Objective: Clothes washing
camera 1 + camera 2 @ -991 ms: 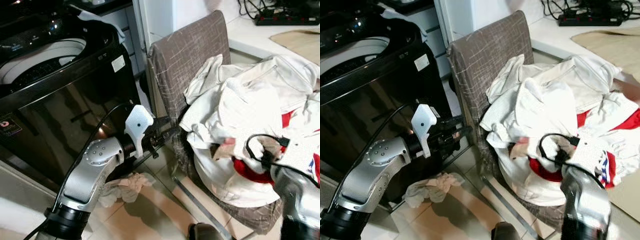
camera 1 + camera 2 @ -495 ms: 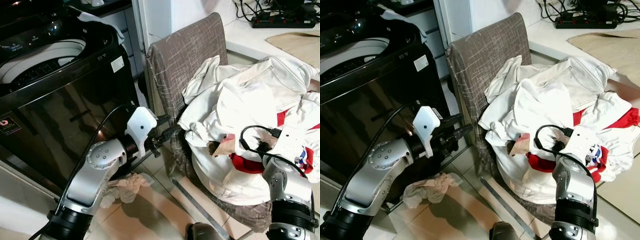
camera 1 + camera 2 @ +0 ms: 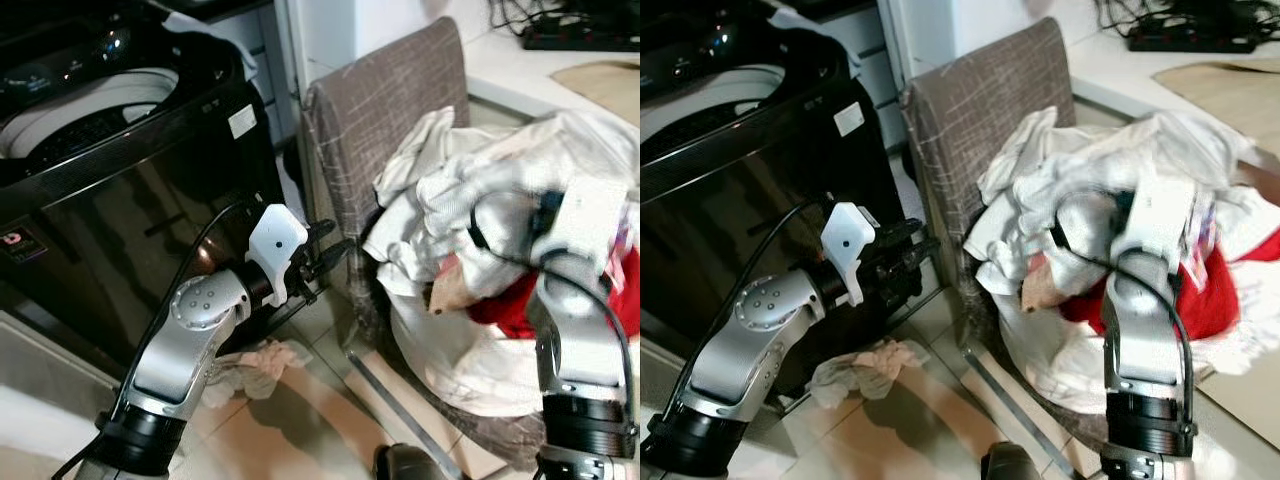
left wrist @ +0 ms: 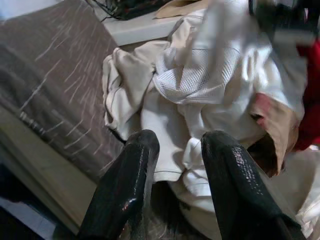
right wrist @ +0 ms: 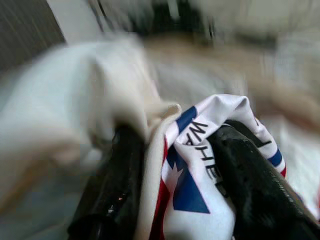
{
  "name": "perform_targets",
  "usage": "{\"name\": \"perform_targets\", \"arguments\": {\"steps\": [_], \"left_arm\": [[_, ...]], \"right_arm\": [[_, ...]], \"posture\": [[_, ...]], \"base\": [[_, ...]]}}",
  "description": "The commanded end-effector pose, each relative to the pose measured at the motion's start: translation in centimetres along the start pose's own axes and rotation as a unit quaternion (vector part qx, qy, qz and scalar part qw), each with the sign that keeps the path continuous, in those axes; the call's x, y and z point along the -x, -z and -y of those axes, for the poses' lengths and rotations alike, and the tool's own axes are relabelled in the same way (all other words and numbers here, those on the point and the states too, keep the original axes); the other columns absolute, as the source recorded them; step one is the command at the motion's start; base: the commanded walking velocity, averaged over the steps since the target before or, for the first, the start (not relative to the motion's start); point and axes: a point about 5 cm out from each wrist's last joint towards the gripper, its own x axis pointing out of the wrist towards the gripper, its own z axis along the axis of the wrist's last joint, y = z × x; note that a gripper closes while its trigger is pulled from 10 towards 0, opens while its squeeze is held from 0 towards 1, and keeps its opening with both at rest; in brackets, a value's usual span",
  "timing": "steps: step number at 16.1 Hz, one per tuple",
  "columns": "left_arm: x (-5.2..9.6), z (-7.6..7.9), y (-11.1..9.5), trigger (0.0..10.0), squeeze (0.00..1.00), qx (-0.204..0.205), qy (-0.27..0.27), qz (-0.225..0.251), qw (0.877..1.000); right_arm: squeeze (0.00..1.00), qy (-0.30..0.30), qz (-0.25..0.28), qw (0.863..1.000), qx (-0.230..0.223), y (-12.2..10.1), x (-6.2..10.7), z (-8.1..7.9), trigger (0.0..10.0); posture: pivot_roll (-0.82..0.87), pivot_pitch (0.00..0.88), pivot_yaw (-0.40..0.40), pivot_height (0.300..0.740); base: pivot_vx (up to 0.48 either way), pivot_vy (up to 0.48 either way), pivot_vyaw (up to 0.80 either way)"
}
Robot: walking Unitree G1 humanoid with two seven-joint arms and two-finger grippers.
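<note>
Printed white garment (image 5: 200, 165) pinched between right gripper (image 5: 182, 185) fingers (image 5: 250, 175), above clothes pile (image 3: 1070, 200)

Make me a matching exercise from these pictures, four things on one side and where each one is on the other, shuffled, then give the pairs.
1. washing machine
2. pile of clothes
3. crumpled rag
4. power strip

A. on the tiled floor beside the machine
B. heaped on the brown chair
C. on the white counter at the back
D. on the robot's left, lid open

Pairs: 1-D, 2-B, 3-A, 4-C
</note>
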Motion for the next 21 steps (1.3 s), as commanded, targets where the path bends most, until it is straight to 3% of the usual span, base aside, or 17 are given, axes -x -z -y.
{"name": "perform_targets", "arguments": {"steps": [1,3,7,8,11,17,18,21], "left_arm": [[0.1,-0.4,-0.2,10.0,0.00,-0.008,-0.012,0.001,1.000],[0.1,-0.6,-0.1,10.0,0.00,-0.008,-0.014,0.000,1.000],[0.0,-0.8,0.1,10.0,0.00,-0.016,-0.024,-0.006,1.000],[-0.2,-0.7,0.3,10.0,0.00,-0.001,-0.049,0.003,0.999],[-0.3,1.0,0.9,10.0,0.00,0.006,-0.036,0.006,0.999],[-0.6,1.2,1.2,10.0,0.00,0.010,-0.049,0.009,0.999],[-0.7,1.3,1.2,10.0,0.00,0.012,-0.052,0.010,0.999],[-0.8,1.6,1.4,10.0,0.00,0.016,-0.057,0.011,0.998]], "right_arm": [[0.00,-0.012,0.059,0.998,-0.001,-2.3,0.1,-0.5,0.0],[0.00,-0.021,0.094,0.995,0.001,-3.5,0.2,-0.9,0.0],[0.00,-0.030,0.109,0.994,0.001,-3.5,-0.3,-0.9,0.0],[0.00,-0.049,0.113,0.992,-0.007,-3.5,-0.4,-1.4,0.0],[0.00,-0.080,0.114,0.990,-0.010,-3.3,-0.3,-2.2,0.0],[0.00,-0.088,0.097,0.991,0.004,-2.7,-0.7,-2.6,0.0],[1.00,-0.085,0.082,0.993,0.007,-2.3,-0.9,-2.6,10.0],[1.00,-0.092,0.096,0.991,0.021,-2.5,-1.0,-2.8,10.0]], "posture": [[-0.20,0.062,0.091,0.740],[-0.20,0.059,0.091,0.740],[-0.20,0.053,0.090,0.740],[-0.20,0.049,0.088,0.740],[-0.20,0.049,0.088,0.740],[-0.19,0.043,0.067,0.740],[-0.19,0.043,0.067,0.740],[-0.19,0.040,0.061,0.740]], "base": [[0.000,0.000,0.00],[0.000,0.000,0.00],[0.000,0.000,0.00],[0.000,0.000,0.00],[0.000,0.000,0.00],[0.000,0.000,0.00],[0.000,0.000,0.00],[0.000,0.000,0.00]]}}
